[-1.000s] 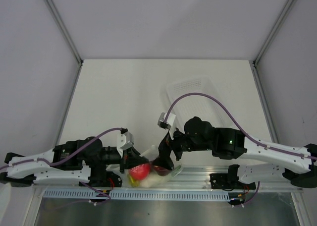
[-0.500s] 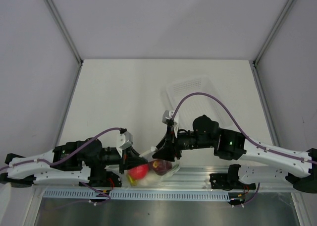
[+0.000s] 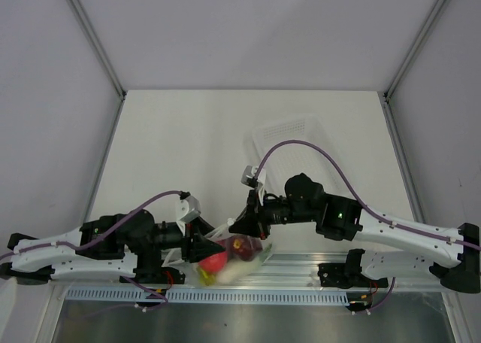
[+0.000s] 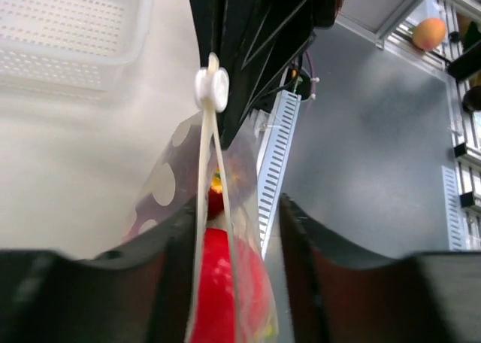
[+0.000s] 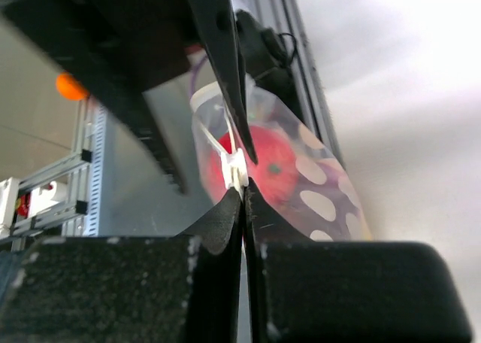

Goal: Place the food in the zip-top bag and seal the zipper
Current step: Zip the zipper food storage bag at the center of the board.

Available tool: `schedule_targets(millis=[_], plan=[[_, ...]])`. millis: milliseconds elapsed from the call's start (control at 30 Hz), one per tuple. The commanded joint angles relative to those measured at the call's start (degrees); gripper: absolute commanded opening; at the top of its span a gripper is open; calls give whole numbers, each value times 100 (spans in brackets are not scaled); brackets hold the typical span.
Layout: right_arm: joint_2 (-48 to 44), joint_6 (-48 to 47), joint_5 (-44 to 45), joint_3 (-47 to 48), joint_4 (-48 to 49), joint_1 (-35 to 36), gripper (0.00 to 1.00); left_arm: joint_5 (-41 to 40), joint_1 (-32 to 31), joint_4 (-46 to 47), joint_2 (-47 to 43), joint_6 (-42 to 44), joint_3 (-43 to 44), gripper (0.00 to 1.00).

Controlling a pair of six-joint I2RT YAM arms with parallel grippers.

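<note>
- The right gripper (image 5: 242, 195) has its 2 fingers pressed together on the zipper (image 5: 234, 168), pinching it at a small white tab (image 4: 211, 88) at 1 end of the strip
- The left gripper (image 4: 234, 205) has its fingers apart, 1 on each side of the zip-top bag (image 4: 160, 186), straddling its top edge without clamping it
- The bag sits between the 2 grippers at the near edge of the table (image 3: 173, 155), just ahead of the arm bases
- The food (image 3: 225, 254) is inside the bag, the red round fruit (image 4: 225, 302) plainest, with a bit of yellow beside it
- The step in hand looks like sealing, with the right pinch as anchor while the left fingers close on the strip and run along it
- To do it well, the left fingers should close squarely on the strip, not on the bulging film below, and pull in line with it so it lies taut and flat
- The fruit bulges close under the mouth, so a squeeze set too low could catch it and leave a gap
- Whether any part of the strip is already pressed shut I cannot tell
</note>
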Motion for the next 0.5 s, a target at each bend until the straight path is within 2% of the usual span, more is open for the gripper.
schedule_targets(millis=[0, 100, 167, 367, 467], plan=[[-42, 143, 465, -165, 464, -8, 0, -534, 32, 113, 130, -203, 284, 56], [11, 196, 518, -376, 640, -25, 0, -807, 32, 252, 105, -81, 276, 64], [2, 275, 509, -577, 798, -34, 0, -982, 32, 481, 34, -28, 171, 64], [-16, 504, 526, -938, 1273, -8, 0, -1510, 32, 1156, -291, 147, -216, 60], [-42, 539, 527, -983, 1344, 10, 0, -1511, 32, 1412, -309, 323, -287, 58]])
